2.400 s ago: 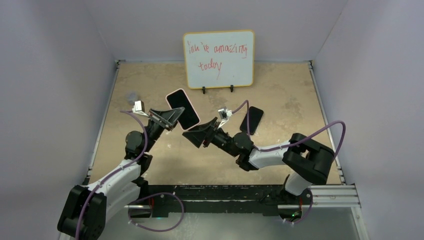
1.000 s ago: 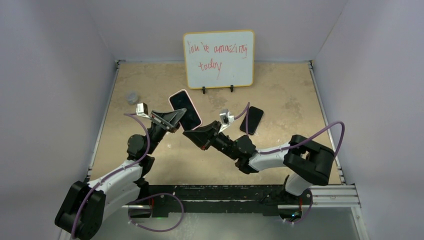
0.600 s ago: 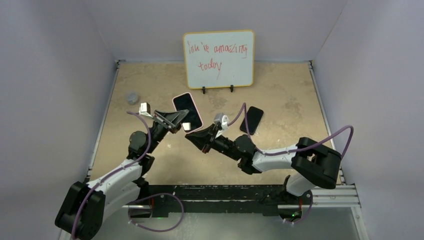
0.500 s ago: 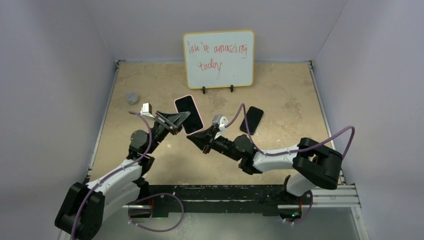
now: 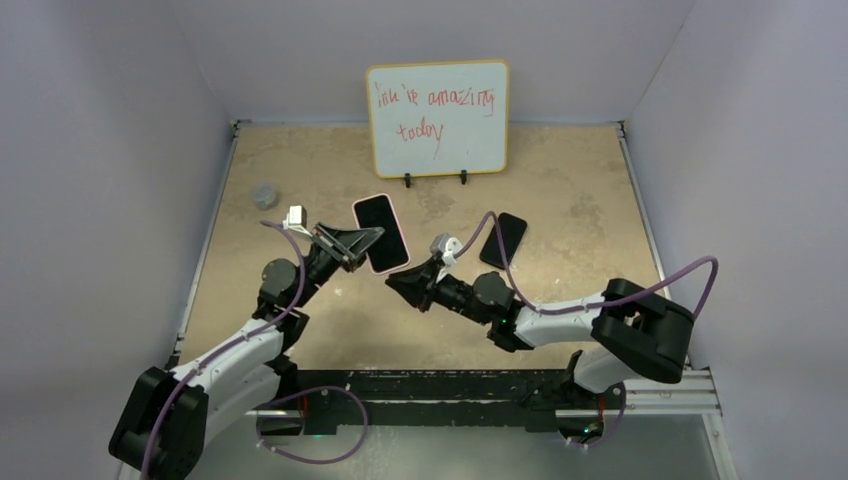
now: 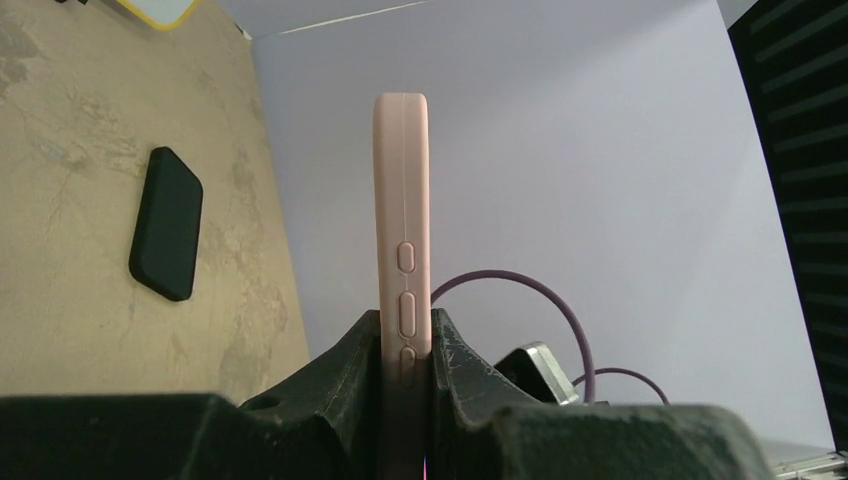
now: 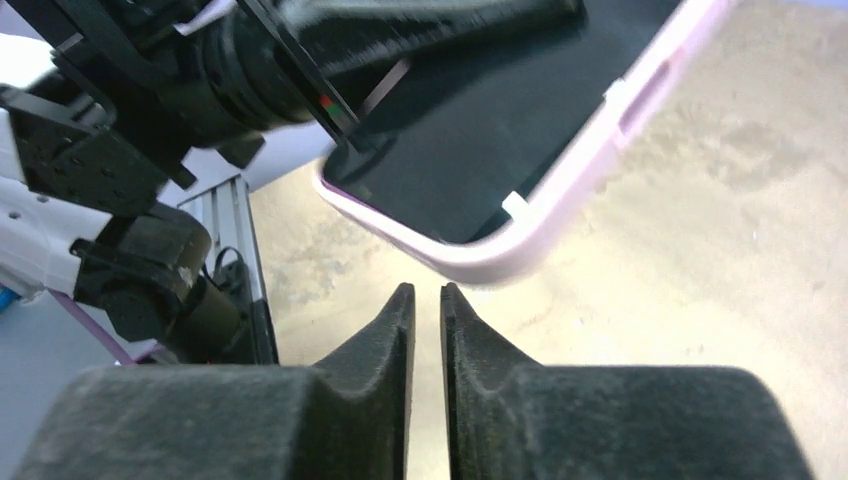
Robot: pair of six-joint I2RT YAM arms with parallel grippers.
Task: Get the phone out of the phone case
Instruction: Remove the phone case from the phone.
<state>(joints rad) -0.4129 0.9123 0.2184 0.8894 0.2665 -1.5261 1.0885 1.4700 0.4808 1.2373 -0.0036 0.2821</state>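
Note:
A pink phone case [image 5: 402,238] with the phone's dark screen [image 5: 379,232] showing in it is held up above the table, tilted. My left gripper [image 5: 362,243] is shut on the case's left side. In the left wrist view the case [image 6: 402,200] stands edge-on between the fingers [image 6: 352,360], its side buttons facing the camera. My right gripper [image 5: 392,281] sits just below and right of the case, apart from it. In the right wrist view its jaws [image 7: 427,292] stand open by a narrow gap, empty, under the case's rounded corner [image 7: 500,262]; the screen [image 7: 500,130] shows above.
A black phone-shaped slab [image 5: 503,240] lies flat on the tan table right of centre, also in the left wrist view [image 6: 166,223]. A whiteboard [image 5: 437,118] with red writing stands at the back. A small grey object [image 5: 264,193] sits at the left. Walls enclose three sides.
The right gripper has come off the case's lower corner and drawn back toward the right, its jaws parting slightly. The left gripper has carried the case a little to the right.

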